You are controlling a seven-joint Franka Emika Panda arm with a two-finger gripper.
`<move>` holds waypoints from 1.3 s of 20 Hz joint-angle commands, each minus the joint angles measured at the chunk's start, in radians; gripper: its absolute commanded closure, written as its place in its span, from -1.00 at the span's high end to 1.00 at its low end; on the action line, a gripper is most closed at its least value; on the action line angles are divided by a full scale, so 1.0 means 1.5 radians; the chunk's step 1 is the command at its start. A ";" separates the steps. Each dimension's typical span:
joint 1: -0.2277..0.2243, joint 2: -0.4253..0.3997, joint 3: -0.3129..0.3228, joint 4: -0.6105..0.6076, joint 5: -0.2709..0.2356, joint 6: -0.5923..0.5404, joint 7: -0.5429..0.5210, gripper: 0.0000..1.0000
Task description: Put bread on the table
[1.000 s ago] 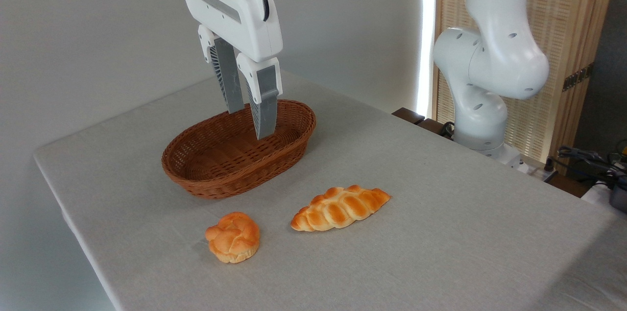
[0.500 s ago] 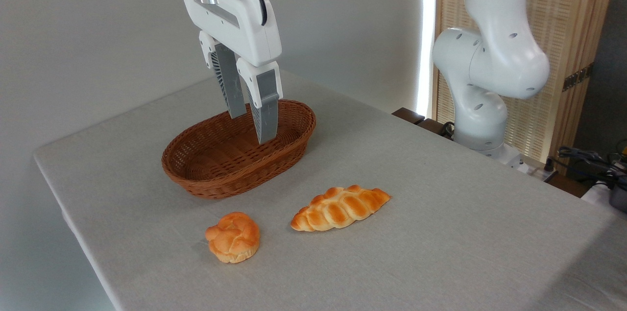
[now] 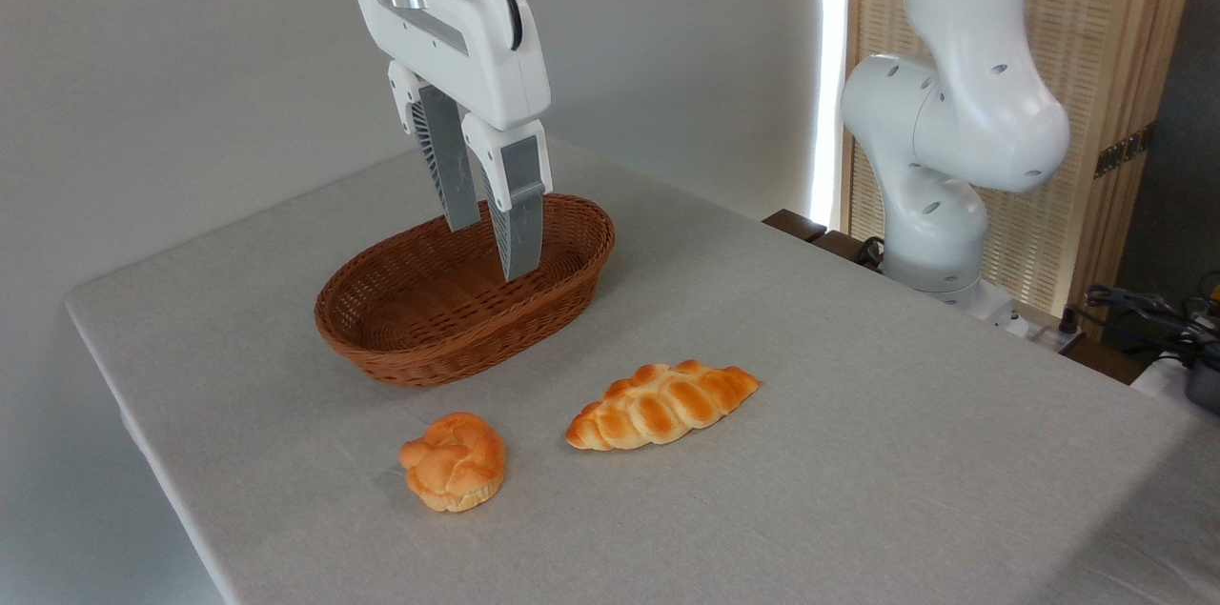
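Bread (image 3: 662, 403) well apart from tool (image 3: 491, 248)

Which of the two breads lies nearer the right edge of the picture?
The long braided loaf. The round bun lies to its left, nearer the camera; both are on the table.

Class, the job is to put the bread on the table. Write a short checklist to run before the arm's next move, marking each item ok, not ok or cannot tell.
1. Bread lies on the table: ok.
2. Bread is outside the basket: ok.
3. Basket holds nothing: ok, its visible inside shows only weave.
4. Gripper carries nothing: ok, only a wide empty gap between the fingers.
5. Fingers clear of the basket rim: cannot tell, they hang over it and one view gives no height.
6. Bun lies apart from the bread: ok.
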 commanded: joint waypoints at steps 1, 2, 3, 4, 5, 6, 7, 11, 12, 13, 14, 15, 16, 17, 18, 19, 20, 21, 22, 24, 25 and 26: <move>0.010 0.001 -0.010 0.007 0.009 -0.015 -0.006 1.00; 0.011 0.001 -0.010 0.007 0.009 -0.015 -0.006 1.00; 0.011 0.001 -0.009 0.007 0.010 -0.015 -0.006 1.00; 0.010 0.001 -0.010 0.007 0.017 -0.015 -0.008 1.00; 0.010 0.001 -0.010 0.007 0.024 -0.015 -0.010 1.00; 0.010 0.001 -0.010 0.007 0.025 -0.016 -0.010 1.00; 0.010 0.001 -0.013 0.007 0.025 -0.016 -0.011 1.00; 0.011 0.001 -0.014 0.008 0.025 -0.016 -0.015 1.00; 0.011 0.001 -0.014 0.007 0.025 -0.015 -0.018 1.00; 0.011 0.001 -0.014 0.008 0.025 -0.015 -0.023 1.00; 0.011 0.001 -0.014 0.007 0.025 -0.015 -0.024 1.00; 0.010 0.001 -0.014 0.008 0.025 -0.015 -0.025 1.00; 0.010 0.001 -0.014 0.007 0.025 -0.016 -0.024 1.00; 0.010 0.001 -0.014 0.008 0.025 -0.017 -0.024 1.00; 0.010 0.001 -0.014 0.008 0.025 -0.017 -0.024 1.00; 0.010 0.001 -0.014 0.008 0.025 -0.017 -0.024 1.00; 0.010 0.001 -0.013 0.008 0.025 -0.017 -0.023 1.00; 0.010 0.001 -0.012 0.008 0.023 -0.016 -0.022 1.00; 0.011 0.001 -0.012 0.008 0.020 -0.016 -0.022 1.00; 0.011 0.001 -0.012 0.008 0.020 -0.016 -0.022 1.00; 0.011 0.001 -0.012 0.008 0.020 -0.016 -0.022 1.00; 0.011 0.001 -0.012 0.008 0.020 -0.016 -0.021 1.00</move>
